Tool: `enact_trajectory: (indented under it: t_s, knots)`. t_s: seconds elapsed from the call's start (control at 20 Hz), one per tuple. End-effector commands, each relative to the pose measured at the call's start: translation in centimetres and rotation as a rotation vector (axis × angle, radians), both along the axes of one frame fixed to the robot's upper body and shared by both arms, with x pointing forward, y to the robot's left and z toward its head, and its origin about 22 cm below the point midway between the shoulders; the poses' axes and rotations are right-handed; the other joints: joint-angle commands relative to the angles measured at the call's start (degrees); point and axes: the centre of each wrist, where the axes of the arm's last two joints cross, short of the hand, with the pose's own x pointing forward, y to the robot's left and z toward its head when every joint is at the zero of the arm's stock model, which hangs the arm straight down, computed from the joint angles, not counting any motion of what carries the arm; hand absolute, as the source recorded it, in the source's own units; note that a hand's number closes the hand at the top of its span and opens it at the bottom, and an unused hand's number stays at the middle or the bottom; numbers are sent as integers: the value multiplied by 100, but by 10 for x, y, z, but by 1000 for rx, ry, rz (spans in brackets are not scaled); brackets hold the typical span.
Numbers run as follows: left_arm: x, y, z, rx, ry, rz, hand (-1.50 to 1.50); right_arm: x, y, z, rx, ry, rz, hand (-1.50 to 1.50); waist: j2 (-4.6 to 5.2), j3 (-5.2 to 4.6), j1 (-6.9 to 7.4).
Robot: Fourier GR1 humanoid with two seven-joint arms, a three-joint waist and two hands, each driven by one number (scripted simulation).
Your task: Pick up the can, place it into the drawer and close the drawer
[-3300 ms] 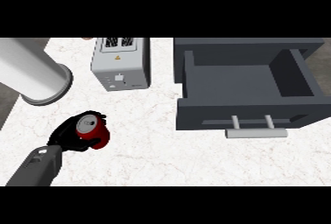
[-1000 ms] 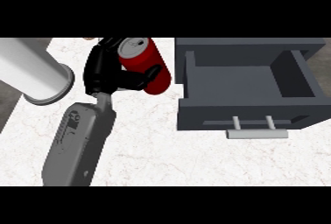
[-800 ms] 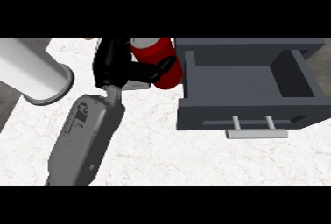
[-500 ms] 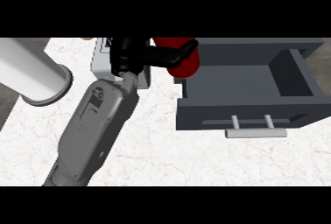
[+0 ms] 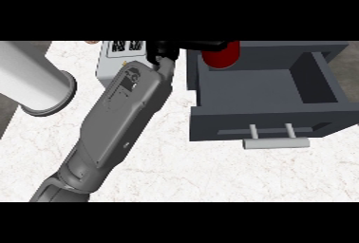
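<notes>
We're curling our left hand [image 5: 184,46] fingers around the red can [image 5: 221,53], holding it over the open drawer [image 5: 263,90]'s back left corner. Our forearm is crossing the toaster [image 5: 116,59]; a white cylinder [image 5: 32,80] is standing left.

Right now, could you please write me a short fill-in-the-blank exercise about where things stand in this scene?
1. The red can is held over the far left corner of the open ____.
2. The hand holding the can is the robot's ____ hand.
3. The drawer's handle faces the ____ edge of the view.
4. The toaster stands between the drawer and the white ____.

Missing words: drawer; left; lower; cylinder
</notes>
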Motion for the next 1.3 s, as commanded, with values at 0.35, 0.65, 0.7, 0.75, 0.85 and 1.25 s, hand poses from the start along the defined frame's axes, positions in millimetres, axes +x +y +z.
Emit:
enact_trajectory:
  t_s: [0.35,0.65,0.7,0.75,0.85,1.25]
  knots:
    - [11,-36,18,41,14,1,150,11,2,-2,0,-4,3,-150,18,2,-55]
    - [21,-42,18,46,44,-14,150,2,0,-2,6,-9,11,-150,34,4,-143]
    - [20,-47,22,45,50,7,150,9,11,2,-3,-6,27,-150,50,5,-189]
    - [15,-50,17,57,38,0,150,2,3,-10,-6,9,13,-150,25,7,-155]
    - [17,-54,21,73,43,20,150,11,19,11,16,-31,15,-150,46,3,-186]
    - [19,-58,3,129,93,58,150,15,7,-3,-15,-8,32,-150,75,14,-335]
